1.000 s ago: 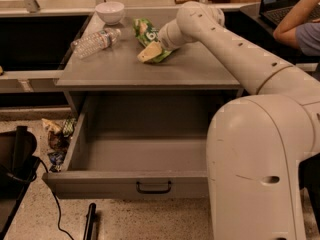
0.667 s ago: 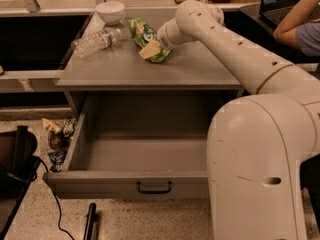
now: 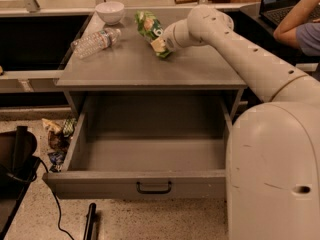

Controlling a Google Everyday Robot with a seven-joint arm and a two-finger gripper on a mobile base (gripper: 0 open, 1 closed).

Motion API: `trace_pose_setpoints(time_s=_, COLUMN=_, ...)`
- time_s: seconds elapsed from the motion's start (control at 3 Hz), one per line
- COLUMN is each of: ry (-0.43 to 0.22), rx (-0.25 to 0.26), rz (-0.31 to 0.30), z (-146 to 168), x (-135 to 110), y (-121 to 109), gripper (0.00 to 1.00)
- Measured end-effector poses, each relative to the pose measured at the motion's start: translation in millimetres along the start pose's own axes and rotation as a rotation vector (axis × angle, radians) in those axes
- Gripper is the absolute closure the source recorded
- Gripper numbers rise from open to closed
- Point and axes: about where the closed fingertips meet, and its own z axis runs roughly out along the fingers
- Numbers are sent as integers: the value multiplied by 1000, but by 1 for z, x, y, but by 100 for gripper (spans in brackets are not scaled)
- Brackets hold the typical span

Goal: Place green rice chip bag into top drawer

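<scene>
gripper [image 3: 163,43] above cabinet top [image 3: 125,66], fingers pinched on green rice chip bag [image 3: 147,26]. raise clear of edge, carry forward, lower well inside open top drawer [image 3: 100,185].

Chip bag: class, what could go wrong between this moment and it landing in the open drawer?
1. The gripper sits at only one end of the bag; crinkly, it may slip in transit.
2. The bottle lies close by; a swinging bag could roll it.
3. The drawer is open below the cabinet top; released early, the bag would miss it.
</scene>
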Motion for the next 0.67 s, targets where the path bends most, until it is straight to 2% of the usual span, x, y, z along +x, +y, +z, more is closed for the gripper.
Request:
trace_pose_setpoints(time_s=0.33, ry=-95, rx=-44, rz=-13, z=-23, x=-20, y=11, gripper=100)
trace_pose_setpoints(time_s=0.67, ry=-175, rx=-91, rz=-51, z=-51, x=-42, y=29, gripper=100)
